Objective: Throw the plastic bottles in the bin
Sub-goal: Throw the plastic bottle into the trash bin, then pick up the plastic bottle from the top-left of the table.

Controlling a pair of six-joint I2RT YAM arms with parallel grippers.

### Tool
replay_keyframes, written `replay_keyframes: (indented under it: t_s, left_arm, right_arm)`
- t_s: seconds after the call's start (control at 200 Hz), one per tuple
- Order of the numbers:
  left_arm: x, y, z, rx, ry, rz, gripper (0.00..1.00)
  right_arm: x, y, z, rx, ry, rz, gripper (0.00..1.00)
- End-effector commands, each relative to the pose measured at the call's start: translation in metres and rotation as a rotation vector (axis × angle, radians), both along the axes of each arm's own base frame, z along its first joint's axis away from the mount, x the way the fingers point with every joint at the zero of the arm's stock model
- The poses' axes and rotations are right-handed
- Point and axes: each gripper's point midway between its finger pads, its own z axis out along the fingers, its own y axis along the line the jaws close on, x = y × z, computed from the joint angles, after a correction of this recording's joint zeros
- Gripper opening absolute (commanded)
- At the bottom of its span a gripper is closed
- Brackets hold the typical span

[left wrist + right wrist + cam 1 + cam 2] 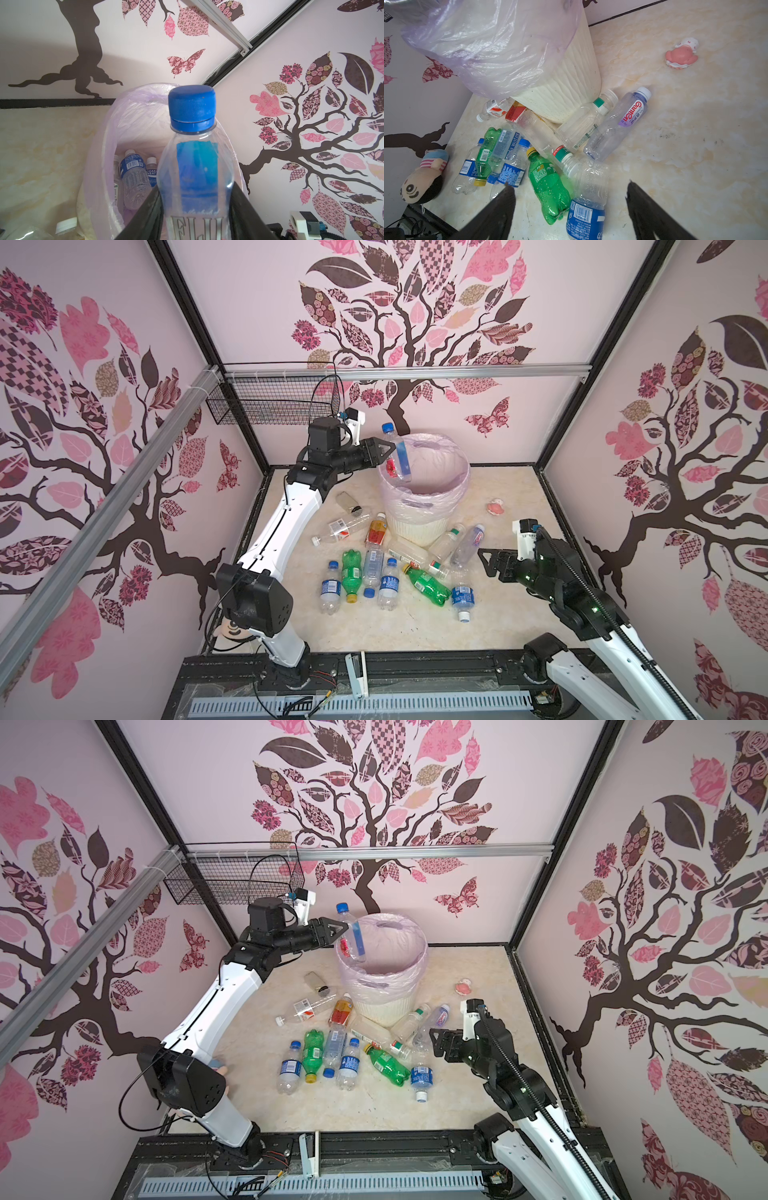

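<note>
The left gripper (390,448) pinches a clear blue-capped bottle (401,456) by its body, tilted over the mouth of the bin (419,526), just past the fingertips. Empty and thin-walled, the bottle is probably light, slick and squashy, so mid-body seems the safest hold. The bagged rim lies close under its base. The right gripper (488,564) hovers with jaws wide and empty, the loose bottles (351,572) below and ahead of it and bare floor beside.

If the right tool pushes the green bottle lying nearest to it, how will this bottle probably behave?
The green bottle looks empty, so it is probably light and slides easily. It lies on its side, round-bodied, so it may roll. A blue-labelled bottle seems to touch it, so that would likely shift too.
</note>
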Motion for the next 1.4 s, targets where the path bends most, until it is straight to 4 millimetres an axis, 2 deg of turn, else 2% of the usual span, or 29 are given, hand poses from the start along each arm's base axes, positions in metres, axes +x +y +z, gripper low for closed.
replay_keyframes:
  t_s: [0.0, 0.15, 0.245, 0.325, 0.515, 0.63, 0.745, 0.891, 1.051, 1.121, 1.231, 1.396]
  left_arm:
    - [0.003, -0.006, -0.004, -0.012, 0.001, -0.020, 0.48]
    - [0.004, -0.007, -0.008, -0.003, 0.009, -0.024, 0.53]
    - [0.002, -0.006, -0.012, 0.019, 0.012, -0.021, 0.63]
    - [0.000, -0.002, -0.015, 0.044, 0.010, -0.007, 0.68]
    - [-0.008, 0.002, -0.016, 0.079, 0.010, -0.013, 0.71]
    - [-0.020, 0.008, -0.013, 0.133, -0.009, -0.021, 0.73]
    - [-0.038, 0.028, -0.017, 0.278, -0.028, -0.004, 0.77]
    - [-0.062, 0.075, -0.035, 0.489, -0.019, 0.052, 0.80]
    - [-0.086, 0.122, -0.045, 0.545, -0.009, 0.104, 0.81]
    - [-0.095, 0.131, -0.054, 0.606, -0.017, 0.096, 0.81]
    - [-0.109, 0.134, -0.079, 0.665, 0.023, 0.044, 0.80]
    - [-0.107, 0.148, -0.119, 0.744, 0.105, 0.072, 0.80]
  right_arm:
    - [-0.002, -0.001, 0.011, 0.011, -0.019, -0.003, 0.86]
    - [-0.002, 0.000, 0.011, 0.013, -0.018, -0.002, 0.86]
    - [-0.002, 0.000, 0.011, 0.013, -0.018, -0.001, 0.86]
    - [-0.002, -0.001, 0.013, 0.015, -0.023, -0.002, 0.86]
    - [-0.002, -0.001, 0.016, 0.019, -0.031, -0.009, 0.86]
    - [-0.002, -0.001, 0.015, 0.022, -0.028, -0.009, 0.86]
    - [-0.003, -0.003, 0.011, 0.007, -0.024, -0.013, 0.86]
    - [-0.004, -0.006, 0.004, -0.026, -0.017, -0.013, 0.86]
    - [-0.004, -0.007, 0.000, -0.041, -0.015, -0.011, 0.86]
    - [-0.004, -0.007, 0.000, -0.039, -0.016, -0.011, 0.86]
    - [-0.004, -0.007, -0.001, -0.033, -0.019, -0.010, 0.86]
    - [-0.006, -0.006, -0.002, -0.024, -0.017, -0.004, 0.86]
